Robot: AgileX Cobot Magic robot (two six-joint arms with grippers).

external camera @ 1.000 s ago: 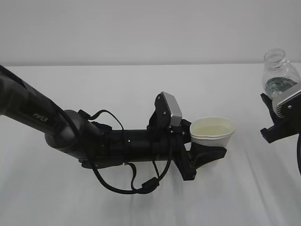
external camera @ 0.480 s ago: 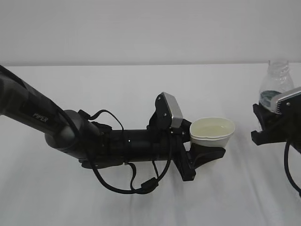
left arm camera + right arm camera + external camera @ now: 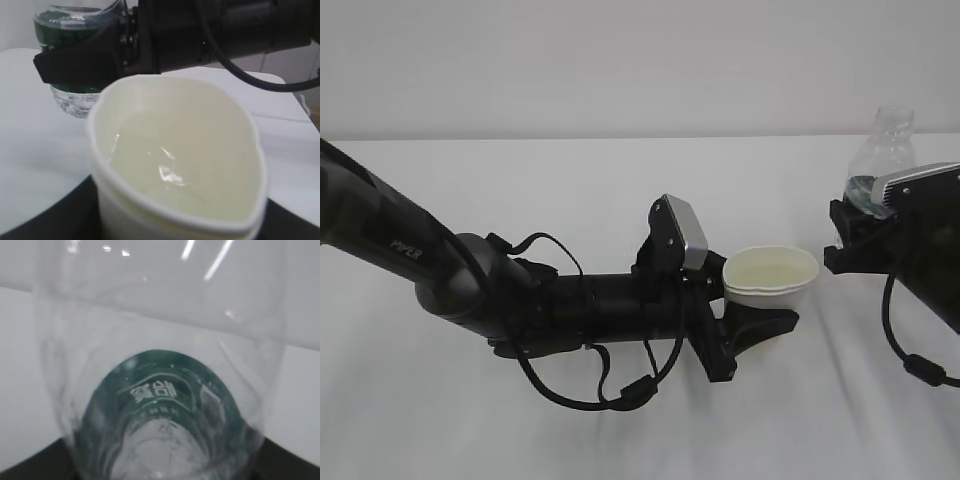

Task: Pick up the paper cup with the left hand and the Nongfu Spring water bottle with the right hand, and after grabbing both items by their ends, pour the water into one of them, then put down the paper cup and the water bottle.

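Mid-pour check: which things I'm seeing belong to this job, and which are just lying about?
Part of the job:
- paper cup, held in the left gripper, liquid inside
- water bottle, held in the right gripper
- water in the cup

Just lying about:
- nothing loose; only the white table and the wall

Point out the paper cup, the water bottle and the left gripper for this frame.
paper cup [image 3: 772, 285], exterior view, on its white outer wall below the rim.
water bottle [image 3: 883, 145], exterior view, on the clear upper body.
left gripper [image 3: 760, 325], exterior view, on the black finger under the cup.
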